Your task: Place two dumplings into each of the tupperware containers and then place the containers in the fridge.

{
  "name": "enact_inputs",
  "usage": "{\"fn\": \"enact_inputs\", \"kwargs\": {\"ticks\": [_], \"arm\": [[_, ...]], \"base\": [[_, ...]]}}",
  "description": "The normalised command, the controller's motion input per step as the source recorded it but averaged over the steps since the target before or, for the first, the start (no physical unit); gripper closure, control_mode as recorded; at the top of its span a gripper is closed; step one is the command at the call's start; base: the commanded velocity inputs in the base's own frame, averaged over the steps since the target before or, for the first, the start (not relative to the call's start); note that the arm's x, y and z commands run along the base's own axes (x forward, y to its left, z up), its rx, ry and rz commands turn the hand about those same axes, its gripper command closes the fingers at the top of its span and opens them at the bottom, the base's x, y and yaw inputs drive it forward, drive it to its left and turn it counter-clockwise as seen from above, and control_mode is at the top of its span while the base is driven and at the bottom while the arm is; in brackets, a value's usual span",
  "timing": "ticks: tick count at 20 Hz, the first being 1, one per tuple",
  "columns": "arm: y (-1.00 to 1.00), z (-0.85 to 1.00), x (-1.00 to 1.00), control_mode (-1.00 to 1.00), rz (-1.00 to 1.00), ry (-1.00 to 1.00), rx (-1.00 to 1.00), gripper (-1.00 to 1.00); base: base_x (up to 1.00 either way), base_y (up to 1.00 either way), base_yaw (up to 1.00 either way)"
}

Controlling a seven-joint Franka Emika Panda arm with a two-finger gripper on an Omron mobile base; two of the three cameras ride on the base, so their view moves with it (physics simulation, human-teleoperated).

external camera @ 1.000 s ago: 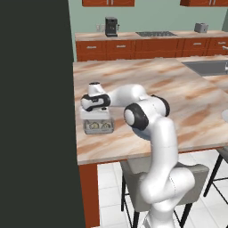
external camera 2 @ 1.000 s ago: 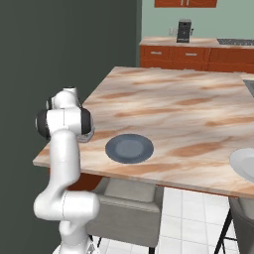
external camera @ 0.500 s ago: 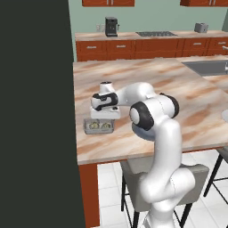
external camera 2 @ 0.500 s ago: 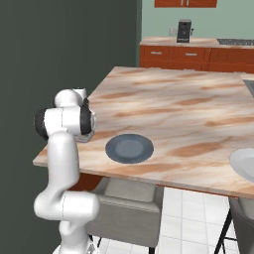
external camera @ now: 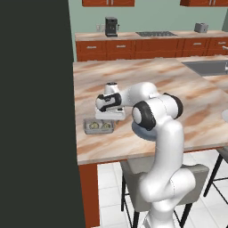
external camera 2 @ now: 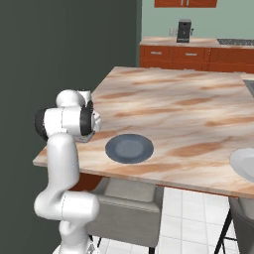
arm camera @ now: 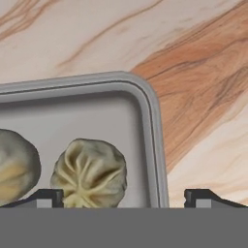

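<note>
Dumplings (arm camera: 89,172), two of them, are seen lying in one tupperware container (external camera: 99,126), which is placed on the marble counter (external camera: 178,95) near its left front corner. The gripper (arm camera: 123,197) is held above the container, with its jaws spread wide and nothing between them. A dark round plate (external camera 2: 129,148) is set near the front edge.

White arm bent forward and low, pincer (arm camera: 124,197) spread wide, empty
</note>
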Motion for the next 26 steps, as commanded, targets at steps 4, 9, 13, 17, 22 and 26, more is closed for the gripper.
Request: {"fn": "enact_inputs", "kwargs": {"ticks": [4, 9, 13, 17, 22, 26], "arm": [[0.00, 0.00, 0.00, -1.00, 0.00, 0.01, 0.00, -1.00], [0.00, -0.03, -0.03, -1.00, 0.00, 0.00, 0.00, -1.00], [-0.09, -0.03, -0.31, -1.00, 0.00, 0.00, 0.00, -1.00], [-0.09, -0.08, -0.25, -1.00, 0.00, 0.03, 0.00, -1.00], [-0.01, -0.07, -0.01, -1.00, 0.00, 0.02, 0.00, -1.00], [-0.11, -0.13, -0.10, -1.00, 0.00, 0.01, 0.00, -1.00]], "base": [[0.00, 0.00, 0.00], [0.00, 0.00, 0.00], [0.00, 0.00, 0.00], [0.00, 0.00, 0.00], [0.00, 0.00, 0.00], [0.00, 0.00, 0.00]]}}
